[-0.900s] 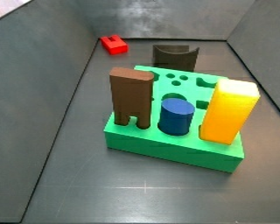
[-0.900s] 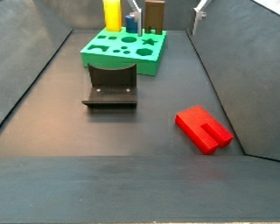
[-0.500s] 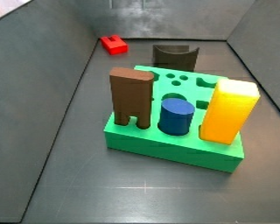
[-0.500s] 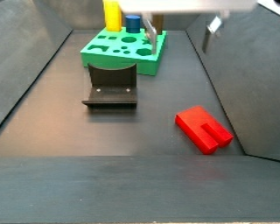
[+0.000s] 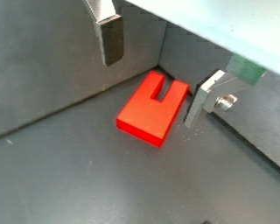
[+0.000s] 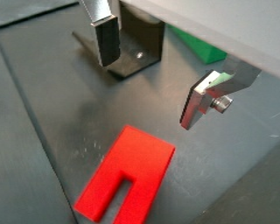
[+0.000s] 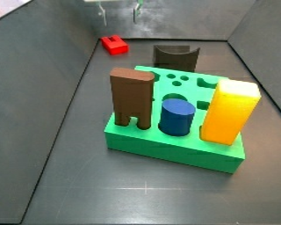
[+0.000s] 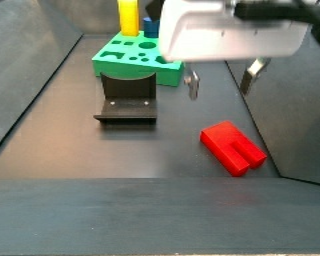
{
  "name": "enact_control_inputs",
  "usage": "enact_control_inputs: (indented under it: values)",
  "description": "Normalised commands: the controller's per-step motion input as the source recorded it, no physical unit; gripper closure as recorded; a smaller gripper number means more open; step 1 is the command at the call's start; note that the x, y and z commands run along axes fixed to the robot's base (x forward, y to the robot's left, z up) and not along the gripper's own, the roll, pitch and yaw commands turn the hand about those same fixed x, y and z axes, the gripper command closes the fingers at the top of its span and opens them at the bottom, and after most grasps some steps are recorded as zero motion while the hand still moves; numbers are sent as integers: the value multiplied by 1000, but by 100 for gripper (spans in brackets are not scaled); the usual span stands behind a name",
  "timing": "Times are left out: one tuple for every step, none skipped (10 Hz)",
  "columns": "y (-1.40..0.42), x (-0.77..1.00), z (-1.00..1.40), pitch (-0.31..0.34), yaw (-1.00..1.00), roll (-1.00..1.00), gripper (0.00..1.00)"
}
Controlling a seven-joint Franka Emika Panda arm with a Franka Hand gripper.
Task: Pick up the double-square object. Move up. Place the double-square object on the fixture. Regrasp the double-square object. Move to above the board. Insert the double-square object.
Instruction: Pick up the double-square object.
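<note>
We see the gripper (image 8: 219, 84) hanging above the counter (image 8: 109, 160), jaws spread wide with nothing between them. The red block (image 8: 232, 147) lies flat on the counter, just below and a little to one side of the gripper in a side view, not touched. In both wrist views the two silver fingers (image 5: 109, 39) stand apart over the block (image 5: 150, 108) — in the second its slot faces away from both fingers. In a wrist view the block (image 6: 125, 176) sits clear of both fingers (image 6: 105, 39), with the dark fixture (image 6: 129, 51) behind them and a strip of green board (image 6: 201, 49) beyond. The fixture (image 8: 127, 100) stands between the block and the board (image 8: 139, 58). On the board (image 7: 176, 141) sit a brown block (image 7: 131, 98), a blue cylinder (image 7: 176, 116) and a yellow block (image 7: 231, 110). The gripper (image 7: 118, 12) looks faint at the top edge there, probably above the red block (image 7: 113, 42).
</note>
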Motion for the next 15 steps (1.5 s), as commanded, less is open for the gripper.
enact_control_inputs:
  values:
    - [131, 0, -903, -139, 326, -6, 0]
    - [131, 0, -914, -154, 303, 0, 0]
    - [129, -34, -917, -146, 303, 7, 0]
    - [109, -217, -923, -123, 303, 159, 0]
    - [69, -246, -874, -79, 300, 230, 0]
    - [29, -209, -880, -97, 283, 214, 0]
    - [20, -171, -900, -103, 269, 196, 0]
    - [26, -89, -900, -114, 271, 149, 0]
    - [57, -54, -923, -131, 266, 106, 0]
    - [94, 0, -940, -117, 249, 67, 0]
    - [146, 0, -911, -160, 283, 0, 0]
    - [83, -3, -403, -141, 71, 0, 0]
    - [0, 0, 0, 0, 0, 0, 0]
    - [0, 0, 0, 0, 0, 0, 100]
    - [0, 0, 0, 0, 0, 0, 100]
